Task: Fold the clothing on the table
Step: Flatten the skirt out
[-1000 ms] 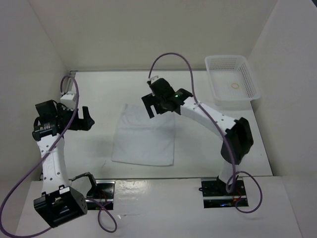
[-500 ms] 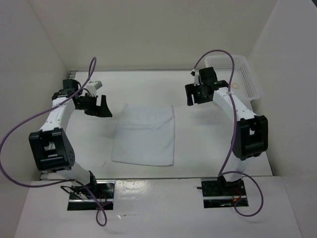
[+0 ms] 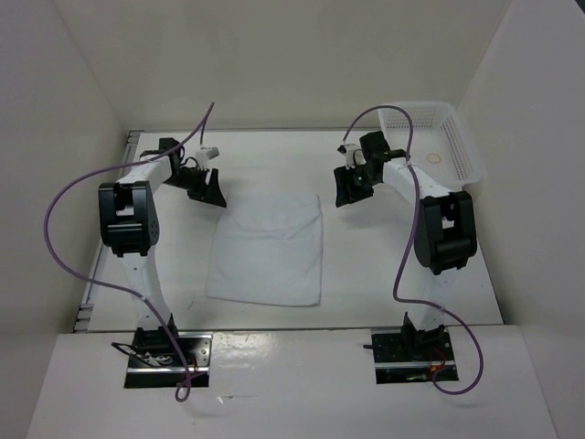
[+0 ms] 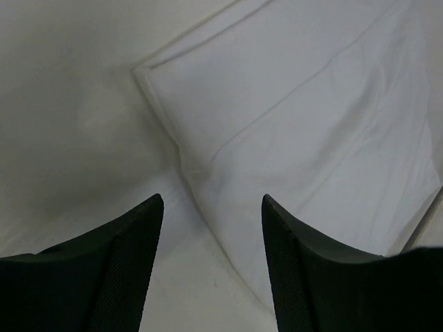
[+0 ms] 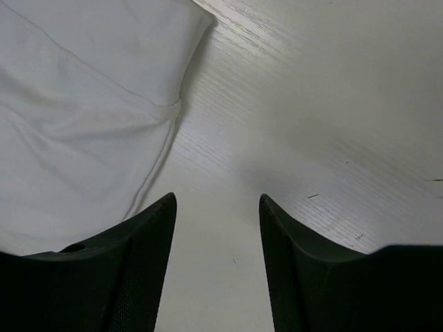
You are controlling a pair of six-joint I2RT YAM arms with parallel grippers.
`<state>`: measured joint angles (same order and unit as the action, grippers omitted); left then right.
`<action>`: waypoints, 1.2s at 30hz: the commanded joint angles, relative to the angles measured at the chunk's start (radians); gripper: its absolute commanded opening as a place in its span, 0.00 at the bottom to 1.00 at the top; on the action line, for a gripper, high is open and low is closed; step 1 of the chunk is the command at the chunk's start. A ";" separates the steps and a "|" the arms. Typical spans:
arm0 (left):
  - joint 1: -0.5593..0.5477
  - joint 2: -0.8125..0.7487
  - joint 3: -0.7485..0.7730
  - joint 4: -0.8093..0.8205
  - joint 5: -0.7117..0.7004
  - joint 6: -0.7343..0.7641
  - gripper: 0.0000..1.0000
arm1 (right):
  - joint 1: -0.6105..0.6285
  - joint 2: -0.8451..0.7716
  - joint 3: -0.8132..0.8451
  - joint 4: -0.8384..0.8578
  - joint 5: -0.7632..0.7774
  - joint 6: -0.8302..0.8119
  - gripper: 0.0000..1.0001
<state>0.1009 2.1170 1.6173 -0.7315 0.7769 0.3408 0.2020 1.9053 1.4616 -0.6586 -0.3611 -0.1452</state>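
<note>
Reaching forward along the left side of the table [image 3: 366, 274], no longer folded back by the left wall as a second ago. Bringing the left gripper [image 3: 208, 187] right up to the far left corner of the clothing [image 3: 270, 247], after hanging well to the left of it in both earlier pictures. Standing released, jaws parted with nothing clamped between them. Looking down in the left wrist view past the left gripper [image 4: 211, 200] onto the garment's left edge and corner, with the clothing [image 4: 311, 124] spreading away to the right. Not showing whether the fingertips are touching fabric or tabletop.

Lying flat in the middle of the table as a wrinkled white rectangle, keeping the same place and outline as in both earlier pictures.

Stretching up the right side now, having left the spot over the garment's far right corner held a second ago, and edging back leftward from nearer the basket [image 3: 430, 151] half a second ago. Holding the right gripper [image 3: 347, 187] just beside that far right corner, over bare table. Likewise released and gripping nothing. Framing bare tabletop in the right wrist view between the fingers of the right gripper [image 5: 216, 197], with the clothing [image 5: 76, 104] filling the upper left.

Sitting unmoved at the table's far right corner, that white mesh basket.
</note>
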 commanded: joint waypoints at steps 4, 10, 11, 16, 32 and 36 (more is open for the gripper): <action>-0.040 0.099 0.102 0.032 -0.073 0.027 0.70 | -0.006 0.006 0.051 -0.018 -0.067 -0.037 0.54; -0.070 0.158 0.203 0.032 -0.139 0.018 0.77 | -0.006 0.006 0.051 -0.018 -0.067 -0.037 0.54; -0.079 0.176 0.217 0.032 -0.139 0.018 0.77 | -0.006 0.006 0.051 -0.018 -0.067 -0.037 0.54; -0.079 0.216 0.274 0.003 -0.149 0.018 0.76 | -0.006 0.015 0.051 -0.027 -0.056 -0.037 0.54; -0.107 0.235 0.245 -0.039 -0.108 0.066 0.52 | -0.006 0.064 0.078 -0.027 -0.068 -0.037 0.54; -0.116 0.235 0.245 -0.039 -0.108 0.066 0.51 | -0.006 0.086 0.115 -0.027 -0.098 -0.028 0.54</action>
<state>-0.0002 2.3207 1.8698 -0.7418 0.6407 0.3687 0.2020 1.9770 1.5116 -0.6765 -0.4232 -0.1738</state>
